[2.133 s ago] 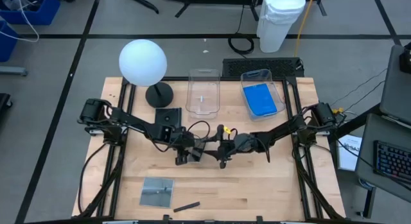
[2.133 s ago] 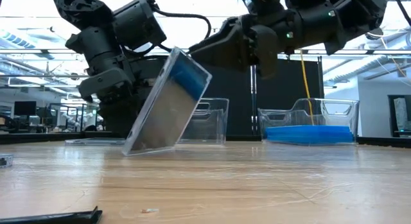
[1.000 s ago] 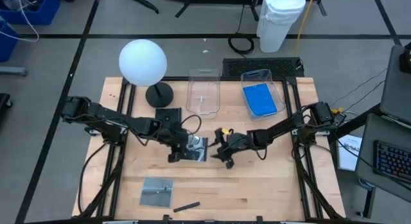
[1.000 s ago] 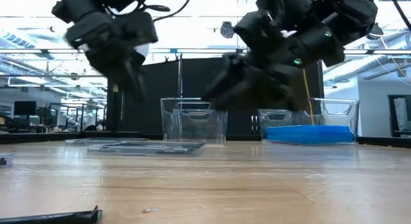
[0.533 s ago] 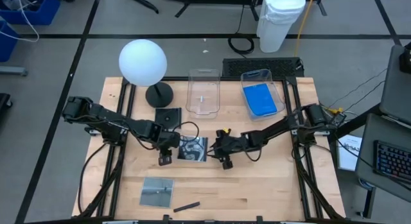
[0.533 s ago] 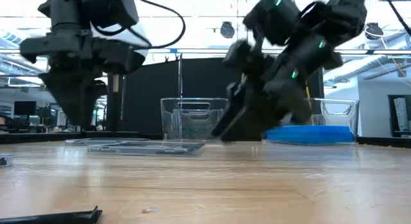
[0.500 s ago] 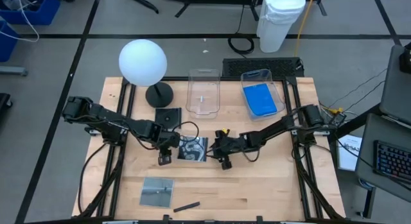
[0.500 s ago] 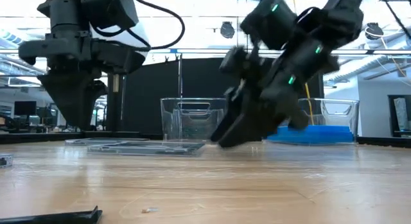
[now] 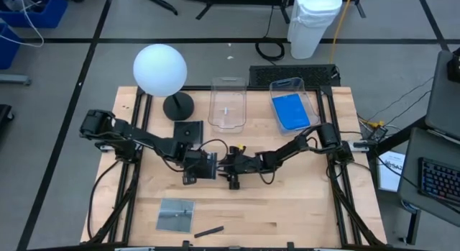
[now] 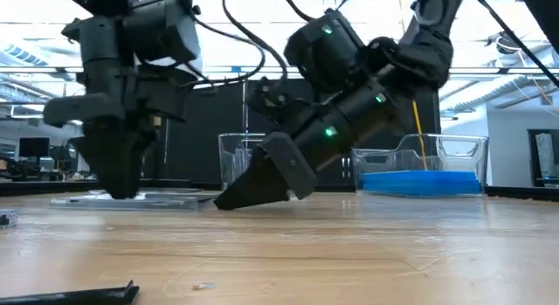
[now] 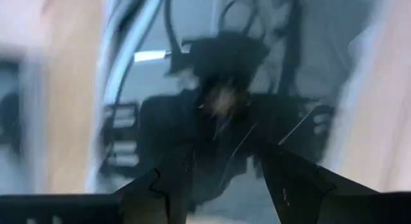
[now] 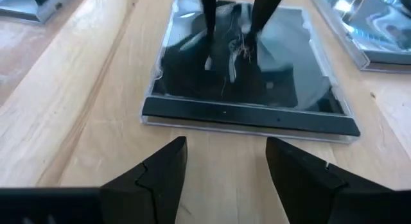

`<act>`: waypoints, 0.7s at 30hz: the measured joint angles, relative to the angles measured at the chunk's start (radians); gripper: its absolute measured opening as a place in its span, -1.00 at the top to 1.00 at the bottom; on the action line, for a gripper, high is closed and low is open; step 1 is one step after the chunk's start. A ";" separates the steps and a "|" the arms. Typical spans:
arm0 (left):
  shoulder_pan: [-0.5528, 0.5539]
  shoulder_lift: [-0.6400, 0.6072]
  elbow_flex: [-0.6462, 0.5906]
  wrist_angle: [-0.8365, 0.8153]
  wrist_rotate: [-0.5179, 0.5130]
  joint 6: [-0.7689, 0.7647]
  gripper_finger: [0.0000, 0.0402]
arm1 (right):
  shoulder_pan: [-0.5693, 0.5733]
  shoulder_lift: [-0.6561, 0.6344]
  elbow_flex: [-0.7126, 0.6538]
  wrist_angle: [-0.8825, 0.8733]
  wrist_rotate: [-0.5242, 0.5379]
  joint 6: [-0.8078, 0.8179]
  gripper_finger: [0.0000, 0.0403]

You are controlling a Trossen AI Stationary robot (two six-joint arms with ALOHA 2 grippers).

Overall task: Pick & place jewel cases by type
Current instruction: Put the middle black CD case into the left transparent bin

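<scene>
Both arms meet at mid-table over a dark case point(image 12: 247, 70) lying flat on the table point(image 9: 287, 201). The left gripper point(image 10: 118, 178) stands point-down over the case, jaws parted, tips at or just above its lid; contact cannot be told. The right gripper point(image 12: 221, 169) lies low at the case's near edge, jaws spread and empty, the spine just ahead of them.

Elsewhere, a second dark case point(image 9: 189, 130) lies near the lamp point(image 9: 159, 70), and a third, greyish case point(image 9: 176, 214) sits at the front beside a small dark stick point(image 9: 208, 231). Blue cases point(image 9: 291, 111) are already in the right tub point(image 9: 307, 100); the left tub point(image 9: 228, 102) looks to hold no case.

The case appears thin, stiff and light, with a glossy clear lid that mirrors the arm above, so it is likely slippery and prone to skate across the wood under a sideways nudge. Brittle plastic of this kind may crack or spring open under a hard squeeze. Lying flat, it offers no face to pinch from above. The likeliest hold is across its thin edges, or by one edge once tipped up, with the other gripper steadying it. A grip near the spine, away from the lid's opening side, should hold best.
</scene>
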 joint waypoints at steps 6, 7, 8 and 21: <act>-0.003 0.057 0.019 0.057 -0.013 0.059 0.08 | 0.000 -0.006 -0.003 0.069 -0.005 -0.028 -0.03; -0.004 0.046 0.027 0.044 -0.023 0.060 0.08 | 0.000 -0.007 -0.003 0.063 -0.005 -0.029 -0.03; -0.007 0.026 0.036 0.029 -0.037 0.061 0.08 | 0.000 -0.007 -0.003 0.058 -0.005 -0.028 -0.03; -0.066 -0.156 0.207 -0.391 -0.106 0.001 0.08 | -0.003 -0.009 -0.002 0.025 -0.010 -0.026 -0.03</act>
